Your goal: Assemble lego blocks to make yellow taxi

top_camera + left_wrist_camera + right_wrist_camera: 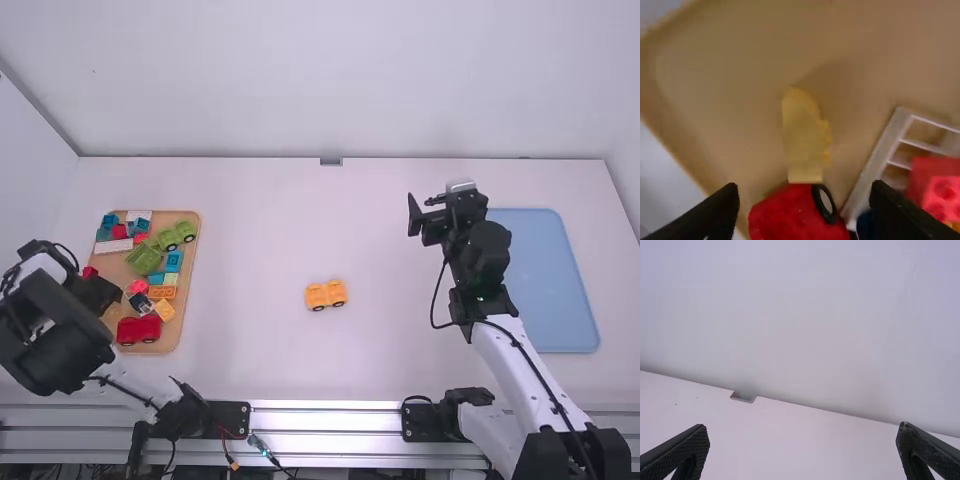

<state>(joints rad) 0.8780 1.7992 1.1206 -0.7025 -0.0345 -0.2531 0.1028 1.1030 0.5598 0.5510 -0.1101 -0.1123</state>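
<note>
At the high view's left, I'm poising my left gripper (803, 194), fingers apart as on the right gripper (802, 431), apparently for part-picking, needing careful lowering around the yellow block (802, 137).

Site type: robotics lab, prob. a test cell. Indicators: L arm (45, 330) & R arm (520, 365), bases at metal rail (330, 421); exposed wiring (229, 455) nr. L base; white table (250, 370) w/ plain white wall (330, 80) at far edge.
</note>
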